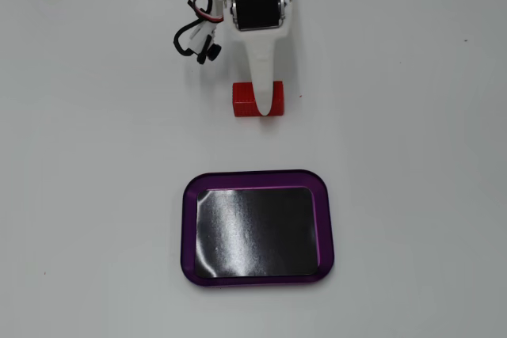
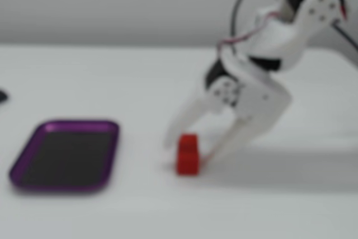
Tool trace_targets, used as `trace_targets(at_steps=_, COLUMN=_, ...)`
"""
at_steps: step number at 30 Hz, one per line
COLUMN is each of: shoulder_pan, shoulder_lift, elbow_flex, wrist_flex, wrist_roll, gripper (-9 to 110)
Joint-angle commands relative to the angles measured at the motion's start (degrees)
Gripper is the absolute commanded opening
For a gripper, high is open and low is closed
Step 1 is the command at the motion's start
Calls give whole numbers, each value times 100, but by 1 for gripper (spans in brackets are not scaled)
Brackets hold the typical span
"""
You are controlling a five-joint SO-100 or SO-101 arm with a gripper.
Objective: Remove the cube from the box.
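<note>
The red cube [image 1: 243, 100] lies on the white table, outside and beyond the box [image 1: 190, 223] as a fixed view from above shows it. The box is a purple-rimmed tray with a shiny black floor, and nothing lies in it. My white gripper [image 1: 265, 108] points down over the cube, and one finger covers the cube's middle from above. In the blurred side fixed view the gripper [image 2: 188, 150] stands open with a finger on each side of the cube [image 2: 187, 159]. The right finger is at or against the cube. The box [image 2: 72, 122] sits to the left.
Black and red cables [image 1: 198, 33] hang beside the arm's wrist in the fixed view from above. The white table [image 1: 412, 156] stretches around both things. A pale wall stands behind the table in the side fixed view.
</note>
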Motion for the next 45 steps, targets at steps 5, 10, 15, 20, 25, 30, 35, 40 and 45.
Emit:
trace_targets(at_steps=5, shoulder_pan=53, shoulder_lift=844, elbow_flex=-967, wrist_flex=914, wrist_roll=9, gripper=17)
trace_targets(at_steps=10, shoulder_pan=9, shoulder_lift=2030, elbow_flex=-1635, wrist_flex=1714, wrist_roll=35, gripper=17)
trace_targets(at_steps=15, shoulder_pan=62, shoulder_lift=3331, elbow_flex=-1564, wrist_flex=2021, wrist_roll=88, gripper=17)
trace_targets(at_steps=20, shoulder_pan=70, shoulder_lift=4702, elbow_flex=-554, wrist_flex=2057, wrist_roll=800, gripper=17)
trace_targets(at_steps=25, shoulder_pan=79, shoulder_lift=6161, elbow_flex=835, wrist_flex=1969, wrist_roll=870, gripper=17)
trace_targets(at_steps=30, shoulder_pan=70, shoulder_lift=7708, elbow_flex=2558, wrist_flex=1617, wrist_roll=853, gripper=17)
trace_targets(at_steps=35, shoulder_pan=26, shoulder_lift=8692, elbow_flex=3691, wrist_flex=1573, wrist_roll=853, gripper=17)
trace_targets(at_steps=40, shoulder_pan=70, shoulder_lift=8385, elbow_flex=3797, wrist_flex=1644, wrist_roll=844, gripper=17)
trace_targets(at_steps=45, shoulder_pan=62, shoulder_lift=8376, elbow_flex=3797, wrist_flex=1670, wrist_roll=809, gripper=11)
